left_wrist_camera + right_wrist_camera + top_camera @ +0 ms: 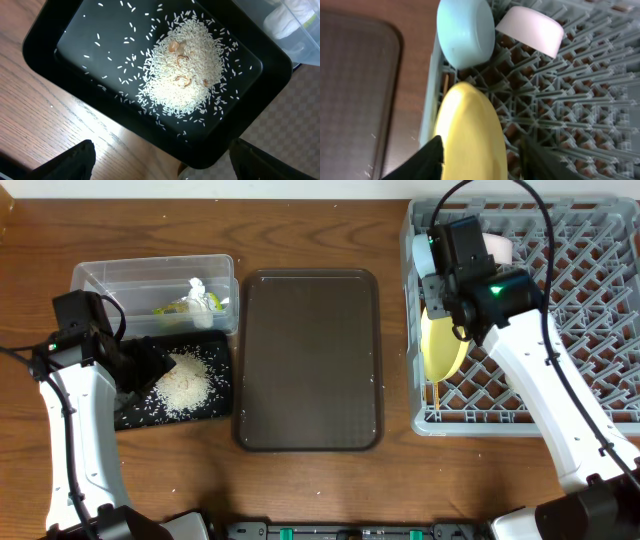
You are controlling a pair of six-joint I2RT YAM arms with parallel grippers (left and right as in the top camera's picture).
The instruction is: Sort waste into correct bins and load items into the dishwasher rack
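Note:
The black tray (218, 402) holds a heap of rice (182, 383), also in the left wrist view (185, 70). My left gripper (150, 365) hangs open and empty over the tray's near edge (162, 147). The clear tub (130, 275) holds the white tissue (200, 288) and the green-yellow wrapper (175, 307). The yellow plate (443, 350) stands on edge at the left side of the grey rack (580, 280). My right gripper (482, 145) is open with the plate (470, 125) between its fingers. The light blue bowl (465, 30) and white bowl (532, 30) lie in the rack. The cup is out of view.
The dark brown serving tray (308, 360) lies between the bins and the rack. A thin wooden stick (437, 395) shows in the rack below the plate. The rack's left wall (431, 120) is close beside my right gripper's left finger.

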